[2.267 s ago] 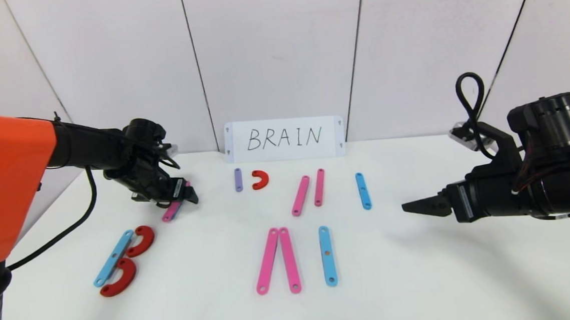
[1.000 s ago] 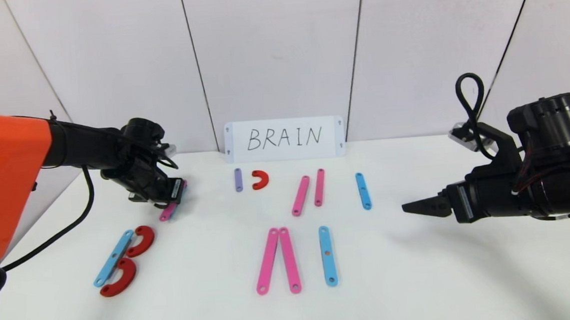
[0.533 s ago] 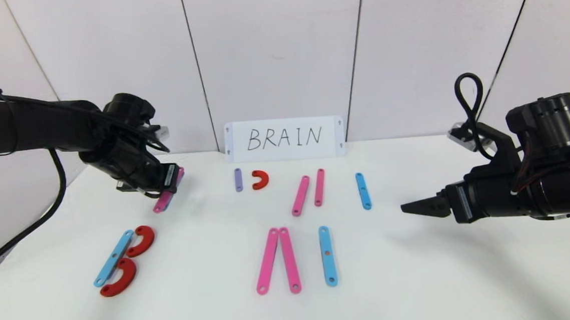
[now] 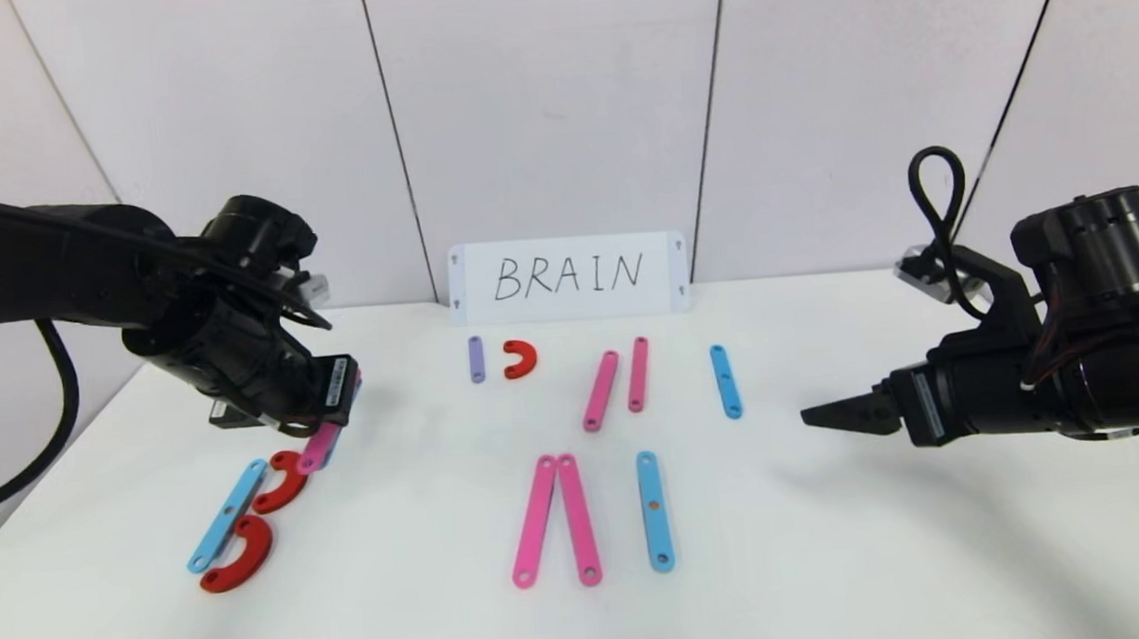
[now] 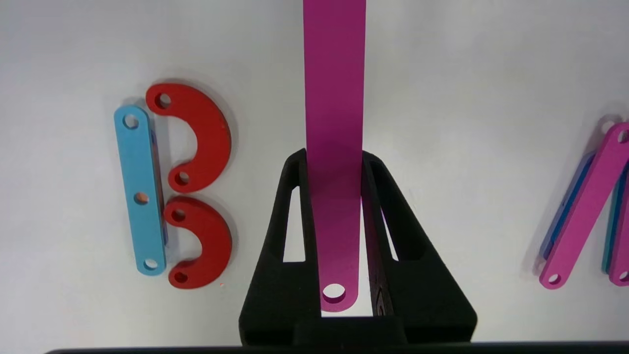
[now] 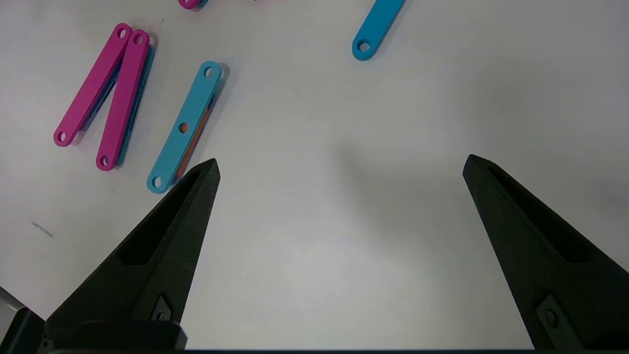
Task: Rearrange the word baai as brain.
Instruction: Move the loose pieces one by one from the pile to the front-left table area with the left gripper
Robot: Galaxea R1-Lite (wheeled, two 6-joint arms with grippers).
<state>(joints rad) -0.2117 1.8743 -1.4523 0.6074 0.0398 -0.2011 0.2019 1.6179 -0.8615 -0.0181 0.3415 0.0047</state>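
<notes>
The word's flat pieces lie on the white table (image 4: pixel 847 561). At the front left a light-blue strip (image 4: pixel 227 514) and two red half-rings (image 4: pixel 280 480) make a B. Two pink strips (image 4: pixel 554 521) lean together at the front centre, beside another light-blue strip (image 4: pixel 654 510). My left gripper (image 4: pixel 333 408) is shut on a pink strip (image 5: pixel 334 98), which hangs above the table with its free end (image 4: pixel 316 447) just beside the B's upper red half-ring (image 5: pixel 196 137). My right gripper (image 6: pixel 341 164) hovers open and empty over bare table at the right.
A white card (image 4: pixel 568 277) reading BRAIN stands against the back wall. In front of it lie a purple strip (image 4: pixel 476 359), a small red half-ring (image 4: pixel 520 359), two pink strips (image 4: pixel 601 390) and a light-blue strip (image 4: pixel 726 381). Wall panels close the back.
My left arm has lifted the pink strip from the back left and carried it toward the front, beside the B. The right arm has not moved.
</notes>
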